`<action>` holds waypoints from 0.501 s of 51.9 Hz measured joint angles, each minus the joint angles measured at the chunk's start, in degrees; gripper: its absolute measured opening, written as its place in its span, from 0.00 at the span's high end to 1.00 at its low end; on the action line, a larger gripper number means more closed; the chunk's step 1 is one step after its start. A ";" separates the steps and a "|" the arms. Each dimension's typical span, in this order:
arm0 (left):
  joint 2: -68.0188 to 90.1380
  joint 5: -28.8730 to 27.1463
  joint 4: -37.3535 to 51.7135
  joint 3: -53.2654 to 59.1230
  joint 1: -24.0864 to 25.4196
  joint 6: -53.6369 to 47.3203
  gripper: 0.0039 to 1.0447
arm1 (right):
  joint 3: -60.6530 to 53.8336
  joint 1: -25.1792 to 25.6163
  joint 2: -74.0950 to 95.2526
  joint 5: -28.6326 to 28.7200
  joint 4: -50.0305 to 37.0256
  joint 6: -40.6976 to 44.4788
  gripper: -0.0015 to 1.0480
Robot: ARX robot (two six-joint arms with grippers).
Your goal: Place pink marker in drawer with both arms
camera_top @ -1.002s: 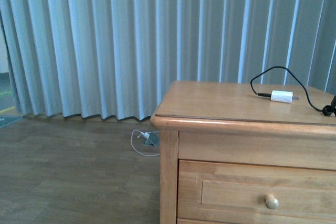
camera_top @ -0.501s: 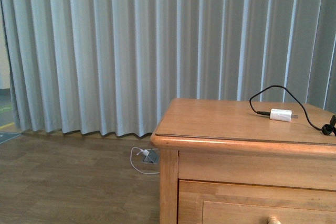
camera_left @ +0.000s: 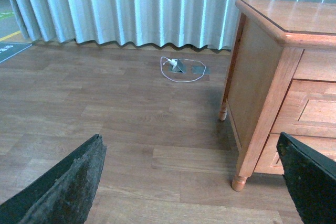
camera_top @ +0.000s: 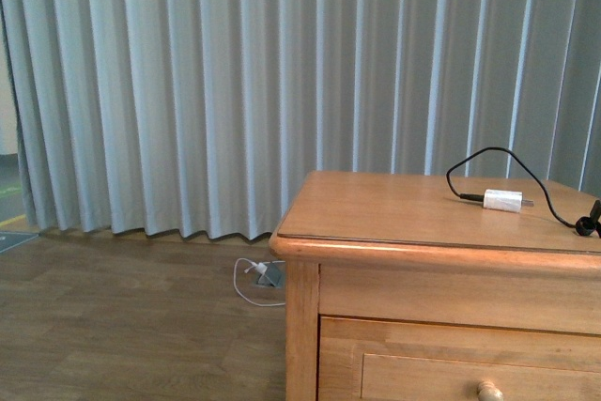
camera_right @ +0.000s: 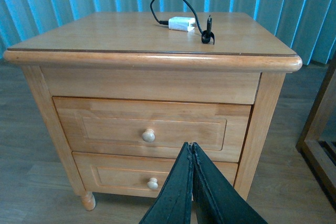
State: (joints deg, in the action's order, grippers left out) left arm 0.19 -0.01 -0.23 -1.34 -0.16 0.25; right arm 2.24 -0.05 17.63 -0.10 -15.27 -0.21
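Wooden nightstand (camera_right: 152, 40), drawer (camera_right: 152, 129) closed, facing camera

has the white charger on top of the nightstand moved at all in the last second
No. The white charger sits at the same spot on the nightstand top, its black cable looped alike. Only the camera view shifted, lowering everything in frame.

Setting: domestic-style room, likely bedroom or hotel room. Evidence: wooden nightstand (camera_right: 152, 72) with two drawers, white charger (camera_top: 502, 200) on top, full-length pleated curtains (camera_top: 235, 82), wood-plank floor (camera_left: 105, 124).
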 joint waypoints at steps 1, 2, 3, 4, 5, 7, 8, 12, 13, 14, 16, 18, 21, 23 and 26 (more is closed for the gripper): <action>0.00 0.00 0.00 0.00 0.00 0.00 0.05 | -0.09 0.00 -0.35 0.00 0.26 0.00 0.98; 0.00 0.00 0.00 0.00 0.00 0.00 0.05 | -0.22 0.00 -0.68 0.00 0.44 0.00 0.98; 0.00 0.00 0.00 0.00 0.00 0.00 0.05 | -0.61 0.00 -0.98 0.00 0.09 0.00 0.98; 0.00 0.00 0.00 0.00 0.00 0.00 0.05 | -1.14 0.00 -1.31 0.00 -0.39 0.00 0.99; 0.00 0.00 0.00 0.00 0.00 -0.02 0.05 | -1.62 0.00 -1.62 0.02 -0.48 0.00 0.98; 0.00 -0.04 0.00 0.00 0.00 0.00 0.05 | -1.97 0.00 -2.25 0.02 -0.04 0.02 0.99; 0.00 0.00 0.00 0.00 0.00 0.00 0.05 | -1.97 0.00 -2.64 -0.02 0.17 0.00 0.98; 0.00 0.00 -0.02 0.00 0.00 0.00 0.05 | -1.97 0.00 -4.28 0.00 1.79 0.00 0.99; 0.00 0.00 0.00 0.00 0.00 0.00 0.05 | -1.97 0.00 -4.66 0.02 2.12 0.00 0.99; 0.00 -0.02 0.00 0.00 0.00 0.00 0.05 | -1.97 0.00 -4.83 0.04 2.27 0.00 0.99; 0.00 -0.02 0.00 0.00 0.00 0.00 0.05 | -1.97 0.00 -5.51 0.02 2.86 0.00 0.99; 0.00 0.00 0.00 0.00 0.00 0.00 0.05 | -1.97 0.00 -6.05 0.02 3.45 0.00 0.99; 0.00 0.00 0.00 0.00 0.00 0.00 0.05 | -1.97 0.00 -6.84 0.02 4.28 0.00 0.99; 0.00 0.00 0.00 0.00 0.00 0.00 0.05 | -1.97 0.00 -7.32 0.02 4.79 0.00 0.98; 0.00 0.00 -0.02 0.00 0.00 0.00 0.05 | -1.90 0.00 -9.84 0.02 7.69 0.00 0.98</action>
State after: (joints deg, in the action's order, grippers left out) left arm 0.19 -0.01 -0.25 -1.34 -0.16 0.25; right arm 0.34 -0.05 7.79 -0.08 -7.57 -0.21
